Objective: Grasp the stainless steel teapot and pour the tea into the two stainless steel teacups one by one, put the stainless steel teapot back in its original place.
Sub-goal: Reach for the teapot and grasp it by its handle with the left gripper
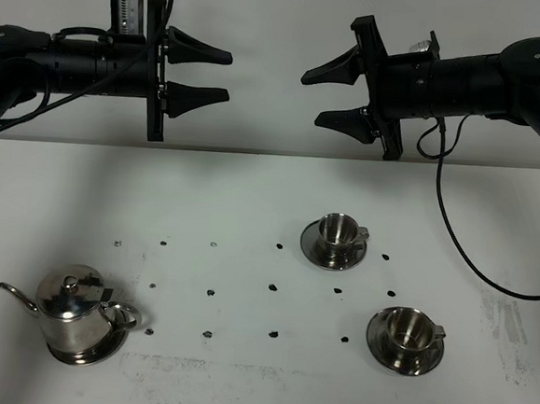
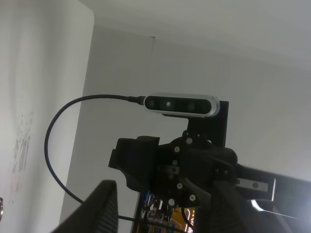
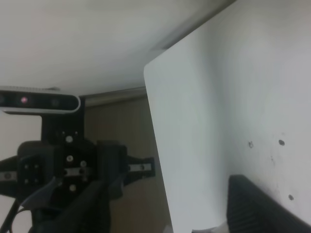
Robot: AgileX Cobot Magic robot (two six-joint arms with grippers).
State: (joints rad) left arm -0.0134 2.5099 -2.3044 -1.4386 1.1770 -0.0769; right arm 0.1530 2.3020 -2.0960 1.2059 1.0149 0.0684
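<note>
On the left side of the white tabletop (image 1: pixel 237 387), the shiny rounded stainless steel teapot (image 1: pixel 67 310) sits on its round steel saucer (image 1: pixel 99 350). Farther small steel teacup (image 1: pixel 336 230) and nearer teacup (image 1: pixel 408 329) stand rightward. My left jaws and right jaws hang released, empty. Step: idle at the start, I judge. Next: lower left jaws around loop handle (image 1: pixel 126 315).

Even, rather dim light; soft glints on the teapot (image 1: pixel 72 316); grainy, murky wrist views.
</note>
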